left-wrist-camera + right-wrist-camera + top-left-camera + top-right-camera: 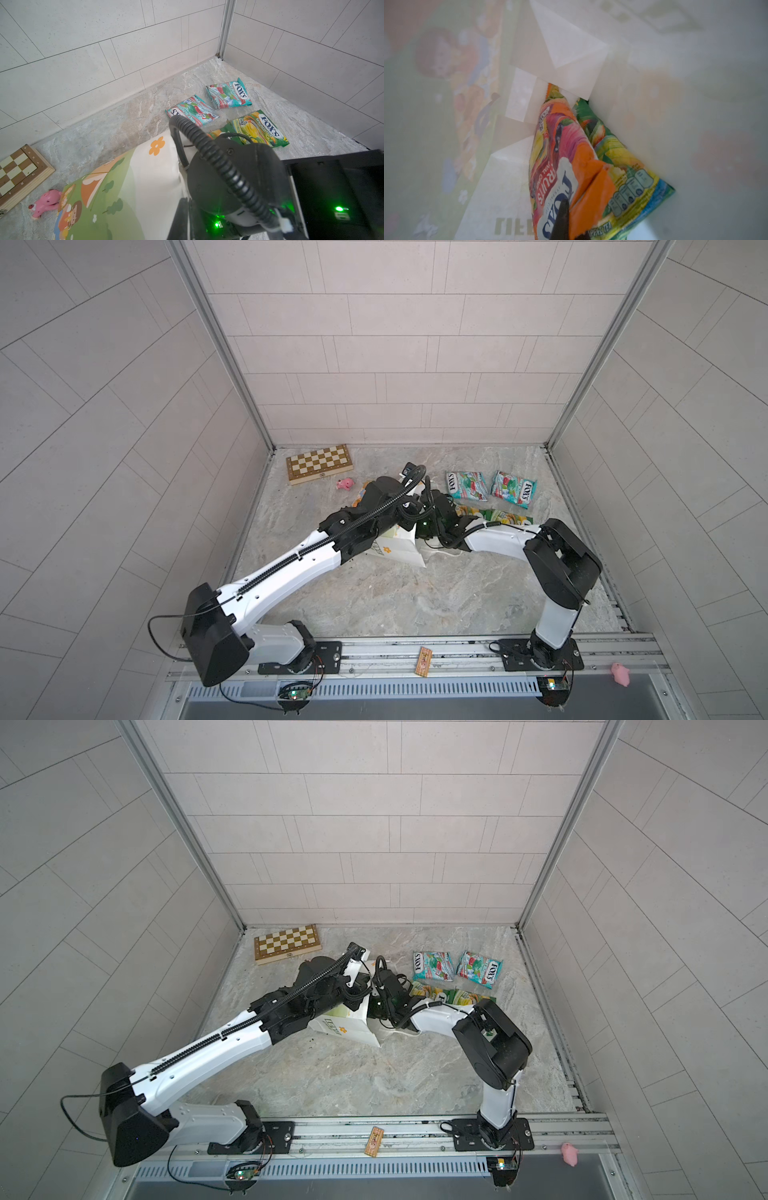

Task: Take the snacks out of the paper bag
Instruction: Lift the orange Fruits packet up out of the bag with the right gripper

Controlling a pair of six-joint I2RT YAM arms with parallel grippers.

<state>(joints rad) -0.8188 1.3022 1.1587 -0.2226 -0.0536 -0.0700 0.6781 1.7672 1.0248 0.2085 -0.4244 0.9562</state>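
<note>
The paper bag [399, 547] lies tipped over in the middle of the bench [374, 601], largely covered by the two wrists in both top views. Its mouth faces the right arm [498, 537], which reaches into it. In the right wrist view the right fingers [560, 216] are closed on the near edge of the orange-red packet [571, 158] deep inside the bag, and the foil creases under them. A green-yellow packet [623, 164] lies against it at the lower right of that frame. The left fingers are closed but hidden in every view, so I cannot tell what they have hold of. The left arm [291, 572] ends over the bag.

Four packets lie out on the bench at its upper right. A teal packet [466, 486] and a second teal packet [514, 489] sit side by side near the back wall. In front of them are a Spring Tea packet [259, 128] and a half-hidden green packet [217, 133], partly behind the right arm. A chessboard box [319, 463] sits at the upper left of the bench, and a pink toy [345, 484] lies just beside the bag's closed end
</note>
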